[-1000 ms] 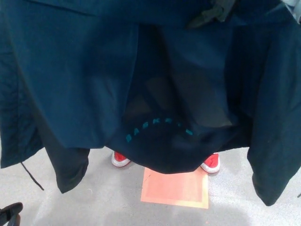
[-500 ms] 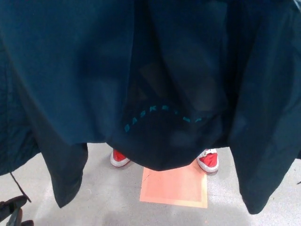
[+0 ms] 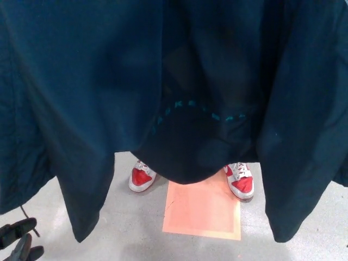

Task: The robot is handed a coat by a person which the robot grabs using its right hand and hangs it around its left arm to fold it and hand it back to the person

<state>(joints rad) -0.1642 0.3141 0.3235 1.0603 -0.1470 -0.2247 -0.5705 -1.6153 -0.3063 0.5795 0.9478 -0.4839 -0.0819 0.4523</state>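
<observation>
Foremost, coat (image 3: 109, 81): dark navy, hanging spread across nearly the whole head view, its hems dangling above the floor (image 3: 136, 234); an arc of teal lettering (image 3: 201, 111) at centre, not legible. Left hand (image 3: 19, 242): bottom left corner, below the coat's edge, black fingers apart and empty, clear of the cloth. Right hand: out of view. Shoes (image 3: 142, 177): a person's red-and-white pair, showing under the hem. Square (image 3: 204, 215): orange, flat on the floor, between and just before the shoes.
</observation>
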